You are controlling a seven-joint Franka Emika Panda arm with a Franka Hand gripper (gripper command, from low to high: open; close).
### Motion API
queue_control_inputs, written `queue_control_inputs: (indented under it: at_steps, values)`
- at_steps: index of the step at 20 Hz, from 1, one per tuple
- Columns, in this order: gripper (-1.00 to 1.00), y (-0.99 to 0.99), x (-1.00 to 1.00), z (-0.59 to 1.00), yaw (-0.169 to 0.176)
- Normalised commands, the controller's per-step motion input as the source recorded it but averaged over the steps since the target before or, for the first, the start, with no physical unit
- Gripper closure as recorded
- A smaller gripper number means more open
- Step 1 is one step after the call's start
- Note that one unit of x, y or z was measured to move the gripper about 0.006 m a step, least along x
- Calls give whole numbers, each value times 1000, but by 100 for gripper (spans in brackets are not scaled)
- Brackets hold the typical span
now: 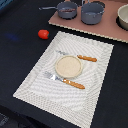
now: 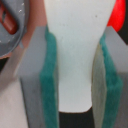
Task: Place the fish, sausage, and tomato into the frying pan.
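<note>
In the wrist view my gripper (image 2: 77, 60) is shut on the fish (image 2: 77, 20), a white elongated body clamped between the two teal pads (image 2: 50, 75); its blue end is hidden. The frying pan's grey rim (image 2: 17, 30) shows beside the fingers, with the reddish-brown sausage (image 2: 7, 20) lying in it. In the exterior view the frying pan (image 1: 66, 10) stands on the pinkish board at the back, handle toward the exterior view's left. The tomato (image 1: 43, 34) lies on the dark table, left of the placemat. The gripper is out of the exterior view.
A deeper grey pot (image 1: 92, 12) and a beige bowl (image 1: 123, 17) stand on the board (image 1: 100, 29). A placemat (image 1: 35, 80) holds a wooden plate (image 1: 67, 66), a knife (image 1: 85, 58) and a fork (image 1: 67, 81). A blurred red shape (image 2: 119, 15) shows in the wrist view.
</note>
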Motion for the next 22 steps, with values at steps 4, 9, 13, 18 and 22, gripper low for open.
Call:
queue_control_inputs:
  at_steps: [4,9,13,18,22]
  values:
    - [100,981,421,-216,0]
    - [100,777,607,-197,-1]
    - [100,497,482,-334,-8]
    - [100,225,-12,-535,2]
    - [-100,174,-416,-516,23]
